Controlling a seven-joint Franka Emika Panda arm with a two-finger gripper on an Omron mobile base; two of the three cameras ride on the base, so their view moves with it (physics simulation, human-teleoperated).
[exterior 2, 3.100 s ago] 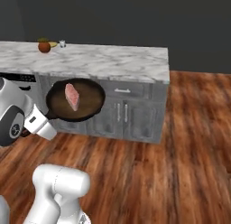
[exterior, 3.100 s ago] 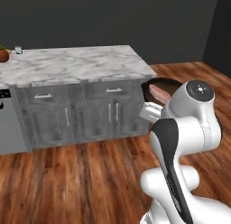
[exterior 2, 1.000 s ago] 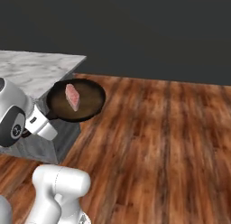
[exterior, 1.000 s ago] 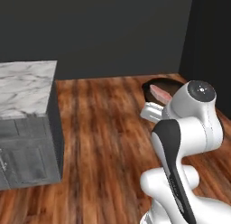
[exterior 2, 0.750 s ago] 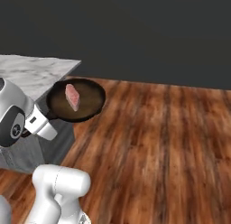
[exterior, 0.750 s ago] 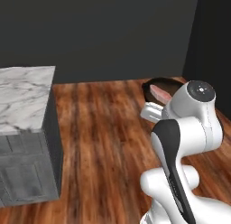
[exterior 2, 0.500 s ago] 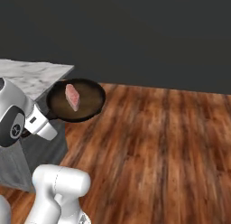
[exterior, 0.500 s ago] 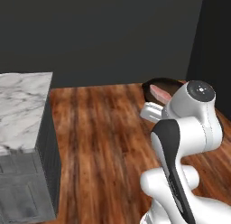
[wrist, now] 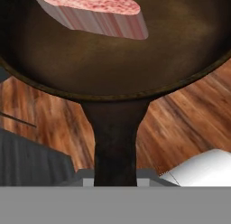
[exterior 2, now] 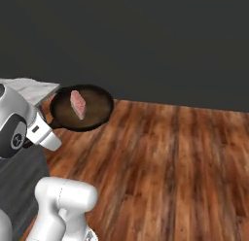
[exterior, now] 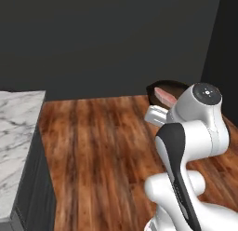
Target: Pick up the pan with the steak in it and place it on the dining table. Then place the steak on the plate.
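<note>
Since a second ago both base views have swung further past the marble counter [exterior: 16, 132], so it now sits at the left edge with more wooden floor [exterior 2: 170, 157] ahead; the pan has not shifted in the grip. Clenched on the pan's handle [wrist: 115, 142], the gripper [exterior 2: 46, 133] holds the pan [exterior 2: 92, 111] level in the air above the floor, its handle running back to the hand. Inside, the steak [exterior 2: 78, 104] lies on the pan's base, towards the left side in the right base view. A dark wall [exterior: 107, 39] stands behind.
</note>
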